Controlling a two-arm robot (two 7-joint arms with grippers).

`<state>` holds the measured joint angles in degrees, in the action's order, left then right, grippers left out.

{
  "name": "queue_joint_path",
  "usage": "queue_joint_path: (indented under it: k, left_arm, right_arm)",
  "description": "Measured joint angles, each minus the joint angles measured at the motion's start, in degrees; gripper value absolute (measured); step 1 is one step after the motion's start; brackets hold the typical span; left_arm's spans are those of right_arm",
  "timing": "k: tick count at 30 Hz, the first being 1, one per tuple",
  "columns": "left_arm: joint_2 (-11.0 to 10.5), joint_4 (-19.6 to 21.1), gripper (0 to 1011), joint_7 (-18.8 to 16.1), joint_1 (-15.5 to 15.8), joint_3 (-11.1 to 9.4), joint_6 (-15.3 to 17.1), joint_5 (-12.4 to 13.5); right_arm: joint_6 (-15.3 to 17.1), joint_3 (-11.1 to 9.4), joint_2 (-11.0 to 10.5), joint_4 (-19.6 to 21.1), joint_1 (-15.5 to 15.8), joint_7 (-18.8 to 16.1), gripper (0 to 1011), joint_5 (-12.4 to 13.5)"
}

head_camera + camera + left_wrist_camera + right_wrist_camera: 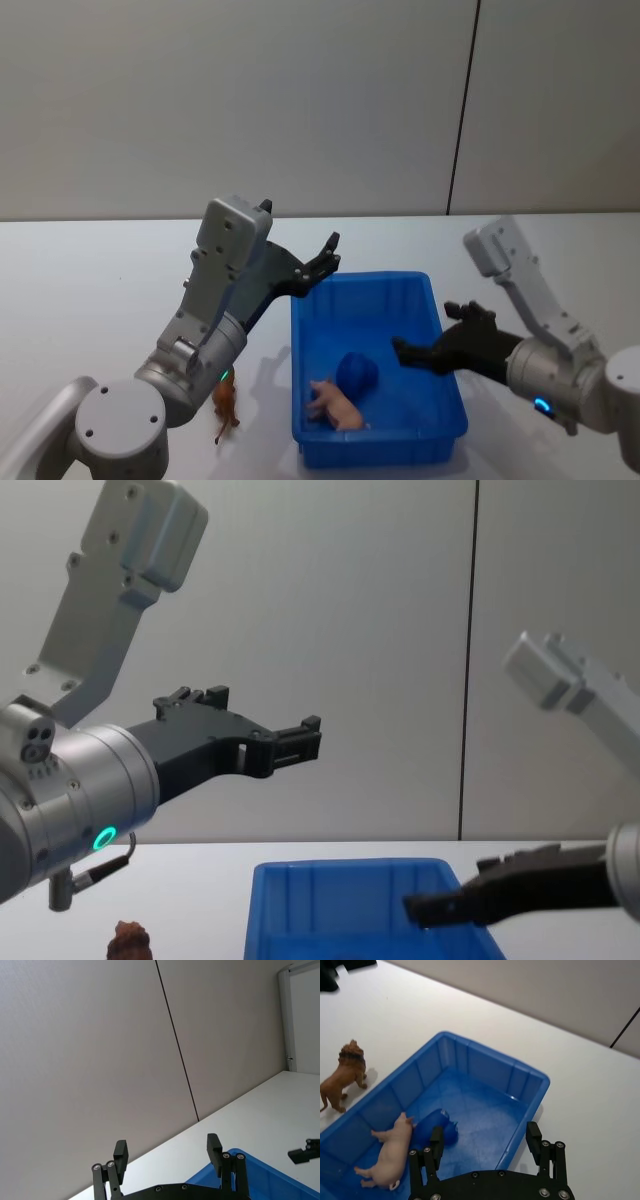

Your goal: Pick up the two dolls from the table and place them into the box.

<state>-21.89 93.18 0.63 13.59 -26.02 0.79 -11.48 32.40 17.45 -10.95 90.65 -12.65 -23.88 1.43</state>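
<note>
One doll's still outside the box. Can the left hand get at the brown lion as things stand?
Probably yes. The brown lion stands on bare table left of the box, in the open. The left hand is open, high over the box's far corner, and must draw back and down.

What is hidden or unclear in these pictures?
1. Head view: the left arm covers part of the brown doll.
2. Chest view: the bottom edge cuts off most of that doll and the lower part of the box.
3. Right wrist view: the blue lump beside the pink doll is not identifiable.
</note>
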Motion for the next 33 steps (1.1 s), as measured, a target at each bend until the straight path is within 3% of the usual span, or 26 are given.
queue_joint_path:
  k: [6, 13, 20, 33]
  left_arm:
    - [0.0, 0.0, 1001, 0.0, 0.0, 0.0, 0.0, 0.0]
    - [0.0, 0.0, 1001, 0.0, 0.0, 0.0, 0.0, 0.0]
    - [0.0, 0.0, 1001, 0.0, 0.0, 0.0, 0.0, 0.0]
    - [0.0, 0.0, 1001, 0.0, 0.0, 0.0, 0.0, 0.0]
  right_arm:
    - [-2.4, -1.2, -0.9, 2.6, 0.4, 1.1, 1001, 1.9]
    - [-3.0, -2.6, -1.8, 4.3, 0.9, 3.0, 1001, 4.5]
    - [-1.9, -4.8, -2.8, 5.7, 1.9, 6.5, 1001, 9.0]
    - [-1.7, -10.1, -5.0, 8.1, 5.6, 15.3, 1001, 19.6]
